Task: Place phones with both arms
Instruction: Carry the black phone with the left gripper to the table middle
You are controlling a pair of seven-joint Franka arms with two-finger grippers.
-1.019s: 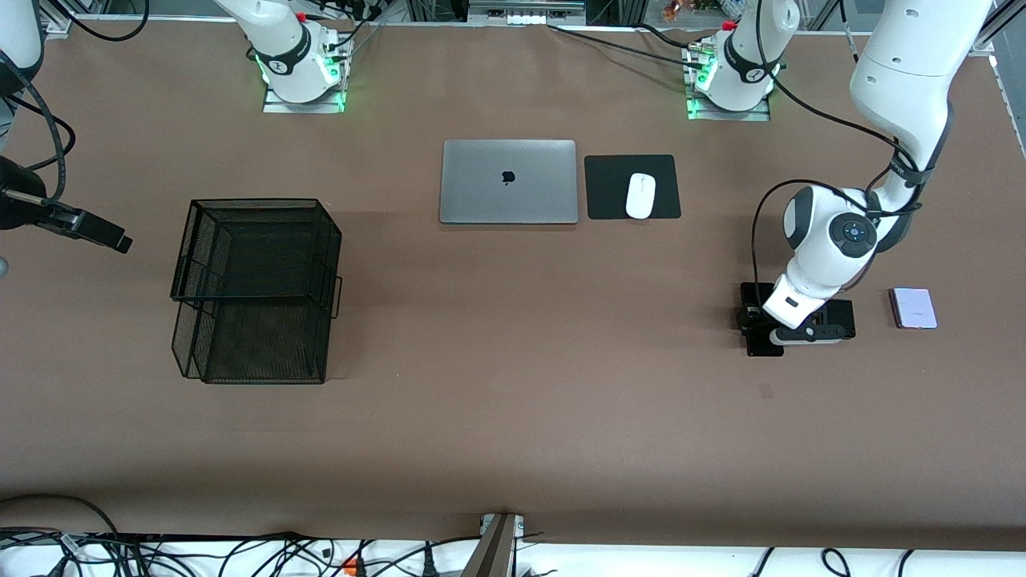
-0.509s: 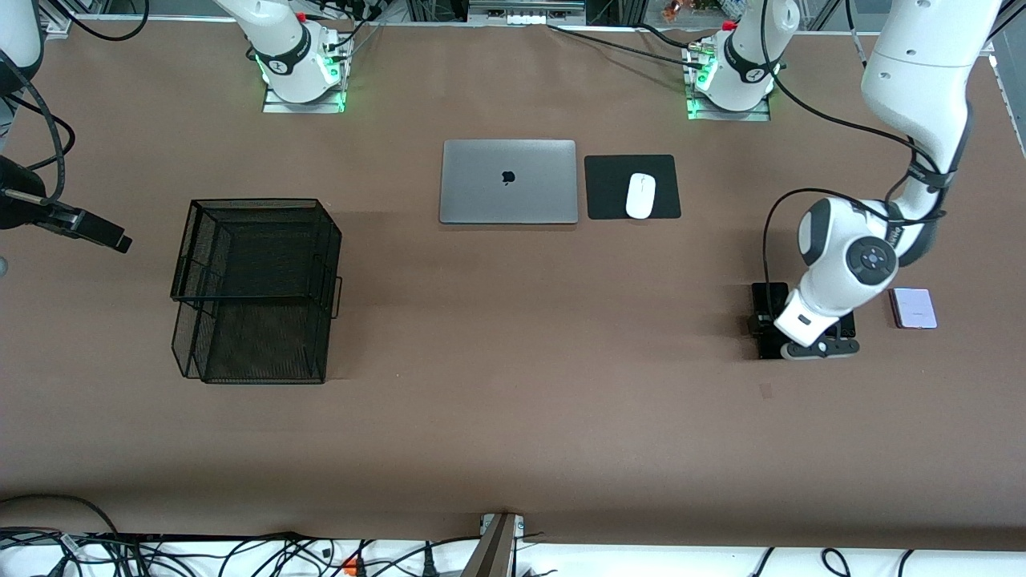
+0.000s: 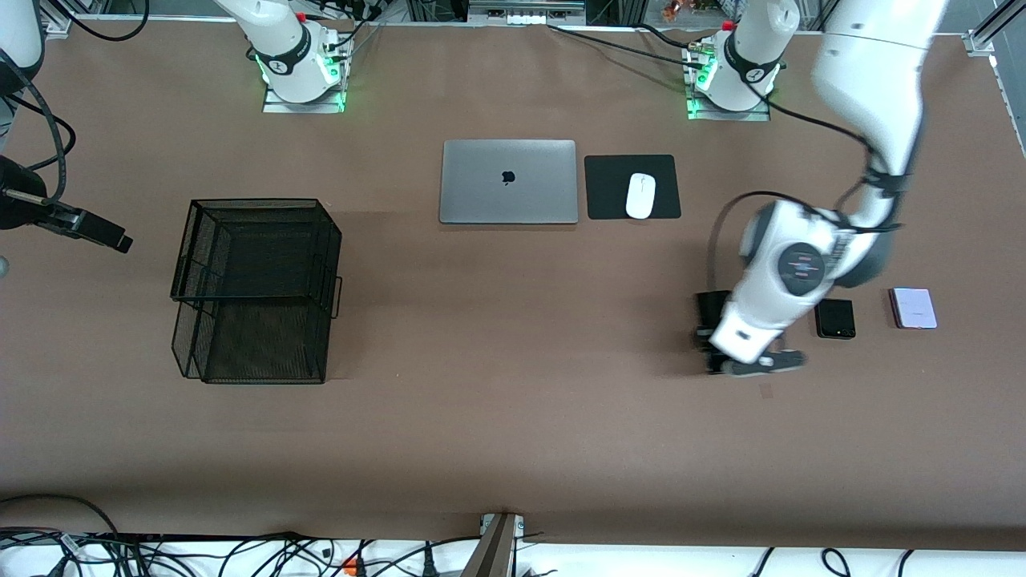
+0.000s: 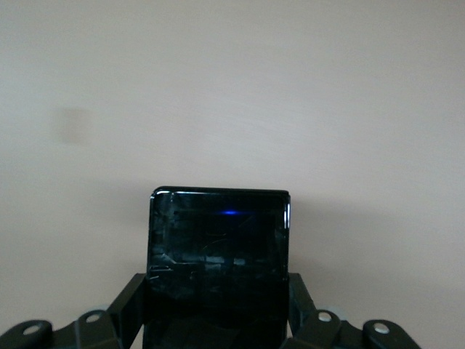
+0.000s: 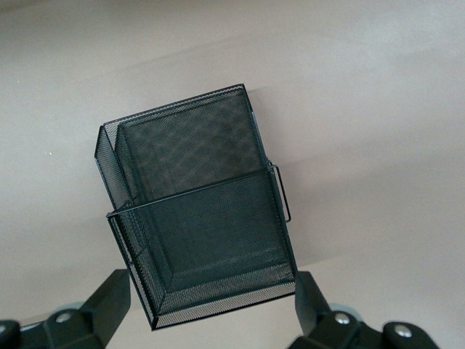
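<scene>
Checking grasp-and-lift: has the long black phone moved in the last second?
Yes. The long black phone, shut in the left gripper, has shifted away from the small black phone, toward the mesh tray.

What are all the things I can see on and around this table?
long black phone: one, black, held up in the left gripper
small phones: two, black and pale lavender, side by side at the left arm's end
laptop: one, grey, closed, mid-table
mouse: one, white, on a black mouse pad beside the laptop
mesh tray: one, black, two tiers, toward the right arm's end
right gripper: fingers open, over the tray, waiting
</scene>
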